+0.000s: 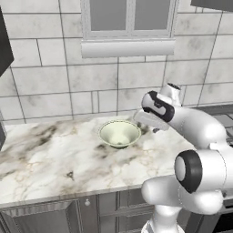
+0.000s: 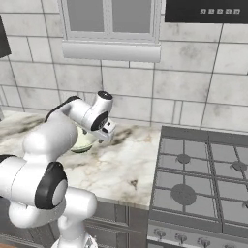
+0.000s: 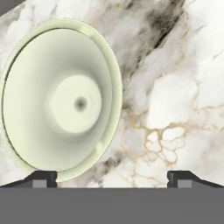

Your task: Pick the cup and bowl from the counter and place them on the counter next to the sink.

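Gripper (image 3: 112, 177) spread wide above smooth, round cream-green bowl (image 3: 61, 100) on veined marble counter (image 3: 175, 96).

The left base view looked down from behind the arm, toward 1 o'clock, at the counter (image 1: 50, 154). The right base view faced 11 o'clock. Both shared the bowl (image 1: 119, 134). The hand view looked straight down, close above the bowl's rim.

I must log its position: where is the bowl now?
The bowl stands upright on the marble counter below the window, left of the stove; in the hand view it lies just ahead of the open gripper.
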Tool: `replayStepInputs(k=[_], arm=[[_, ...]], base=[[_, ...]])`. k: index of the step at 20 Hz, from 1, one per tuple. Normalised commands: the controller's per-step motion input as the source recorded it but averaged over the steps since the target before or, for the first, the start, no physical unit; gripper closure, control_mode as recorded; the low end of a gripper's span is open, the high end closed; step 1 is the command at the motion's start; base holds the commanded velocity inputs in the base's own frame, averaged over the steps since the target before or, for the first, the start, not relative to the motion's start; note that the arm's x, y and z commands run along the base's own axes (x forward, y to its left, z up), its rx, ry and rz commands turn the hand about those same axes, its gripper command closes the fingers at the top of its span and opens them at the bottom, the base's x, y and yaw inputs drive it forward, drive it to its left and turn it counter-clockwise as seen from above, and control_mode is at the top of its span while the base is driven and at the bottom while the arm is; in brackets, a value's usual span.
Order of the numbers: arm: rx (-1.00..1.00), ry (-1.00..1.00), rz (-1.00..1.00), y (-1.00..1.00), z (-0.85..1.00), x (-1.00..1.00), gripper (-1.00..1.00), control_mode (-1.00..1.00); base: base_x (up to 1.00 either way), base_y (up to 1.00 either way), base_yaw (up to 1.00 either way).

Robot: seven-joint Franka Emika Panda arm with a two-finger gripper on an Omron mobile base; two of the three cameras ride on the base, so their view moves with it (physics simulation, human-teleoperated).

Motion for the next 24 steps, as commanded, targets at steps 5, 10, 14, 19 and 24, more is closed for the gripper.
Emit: replayStepInputs(k=[5, 10, 14, 19, 24], arm=[[0.09, 0.0, 0.0, -0.01, -0.22, 0.22, -1.0, -1.0], [0.08, 0.0, 0.0, 0.0, -0.3, 0.47, -1.0, -1.0], [0.03, 0.01, 0.0, 0.0, -0.14, 0.47, -1.0, -1.0], [0.0, 0.01, 0.0, 0.0, 0.0, 0.19, -1.0, -1.0], [0.0, 0.0, 0.0, 0.0, -0.09, 0.0, -1.0, -1.0]], base=[[0.0, 0.0, 0.0], [0.0, 0.0, 0.0], [0.0, 0.0, 0.0], [0.0, 0.0, 0.0], [0.0, 0.0, 0.0]])
